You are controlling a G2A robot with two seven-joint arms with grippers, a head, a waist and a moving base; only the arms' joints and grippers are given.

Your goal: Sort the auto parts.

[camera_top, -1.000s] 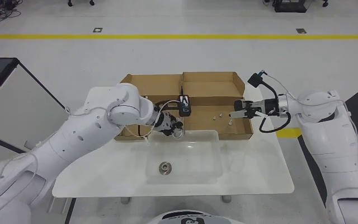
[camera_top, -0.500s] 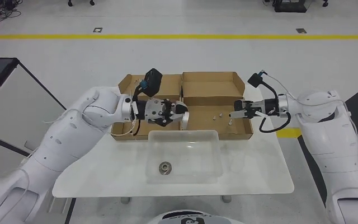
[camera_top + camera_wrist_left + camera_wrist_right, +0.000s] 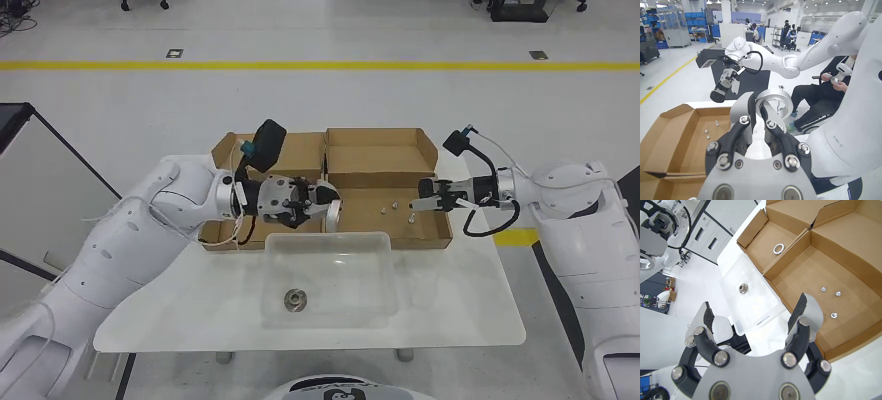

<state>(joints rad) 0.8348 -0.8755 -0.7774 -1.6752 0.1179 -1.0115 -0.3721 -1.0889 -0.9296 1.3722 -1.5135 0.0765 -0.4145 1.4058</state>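
Note:
My left gripper (image 3: 325, 212) is shut on a silver ring (image 3: 336, 211), held above the seam between the two cardboard boxes just behind the clear tray (image 3: 325, 237). The left wrist view shows the ring (image 3: 774, 103) pinched between the fingertips of that gripper (image 3: 758, 110). My right gripper (image 3: 420, 203) hangs open over the right box (image 3: 380, 155), near its right wall, with nothing between its fingers (image 3: 798, 311). Three small bolts (image 3: 837, 293) lie on that box's floor. Another ring (image 3: 778, 248) lies in the left box (image 3: 757, 224).
A flanged metal part (image 3: 295, 298) lies in the clear tray, which stands at the middle of the white table (image 3: 460, 310). Bare table surface lies to the right of the tray and along the front edge. A seated person holds controllers beyond the table.
My left gripper has risen from the tray's far rim, turned its wrist and shifted slightly right with the ring. The right arm has kept still.

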